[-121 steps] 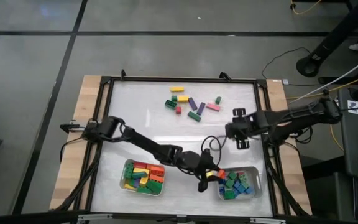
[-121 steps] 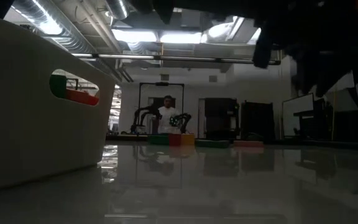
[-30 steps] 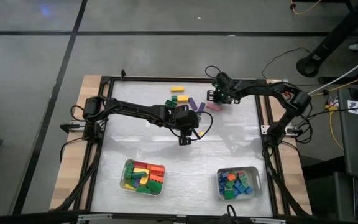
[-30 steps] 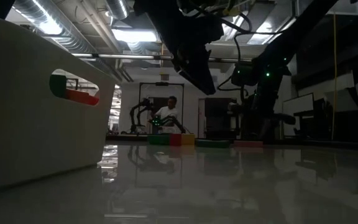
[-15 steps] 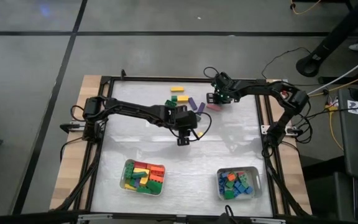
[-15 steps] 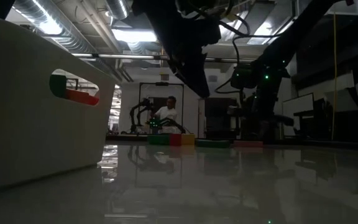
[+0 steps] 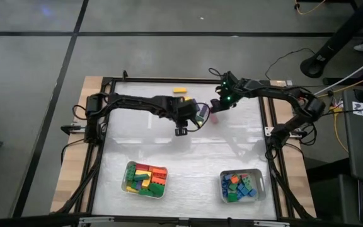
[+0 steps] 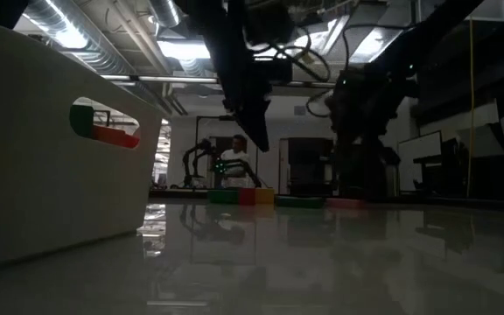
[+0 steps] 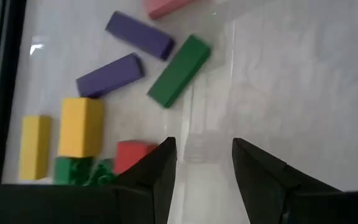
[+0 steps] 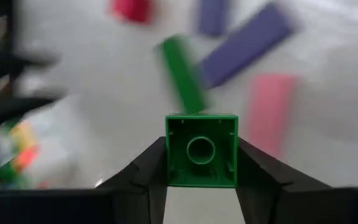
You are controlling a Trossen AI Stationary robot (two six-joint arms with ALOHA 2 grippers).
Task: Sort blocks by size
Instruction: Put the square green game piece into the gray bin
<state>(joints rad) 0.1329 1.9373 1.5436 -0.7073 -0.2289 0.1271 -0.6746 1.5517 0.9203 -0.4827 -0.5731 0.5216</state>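
Loose blocks lie near the table's far edge: two purple (image 9: 140,35) (image 9: 110,75), a long green (image 9: 179,70), two yellow (image 9: 81,126) (image 7: 180,91), a red (image 9: 132,154) and a pink one (image 10: 267,109). My left gripper (image 7: 181,131) (image 9: 204,168) hangs open just on the near side of this pile, with bare table between its fingers and the red block beside one finger. My right gripper (image 7: 215,106) is at the pile's right end, shut on a small square green block (image 10: 201,151). My right gripper pinches the small green block by two opposite side walls (image 10: 169,149) between its two fingers (image 10: 253,167). The block's hollow underside, with its round tube, faces the wrist camera. The fingers slant downward. The block is lifted clear of the table, above the pile.
Two pale trays stand near the front edge: the left one (image 7: 128,166) holds long blocks, the right one (image 7: 260,183) short ones. A black frame (image 7: 106,82) rims the white table. The table's middle, between pile and trays, lies bare. A tray wall (image 8: 51,149) fills the low view's left.
My left gripper has moved toward the table's far edge, up to the near side of the block pile, its fingers still open. My right gripper has turned about its wrist at the pile's right end and sunk a little.
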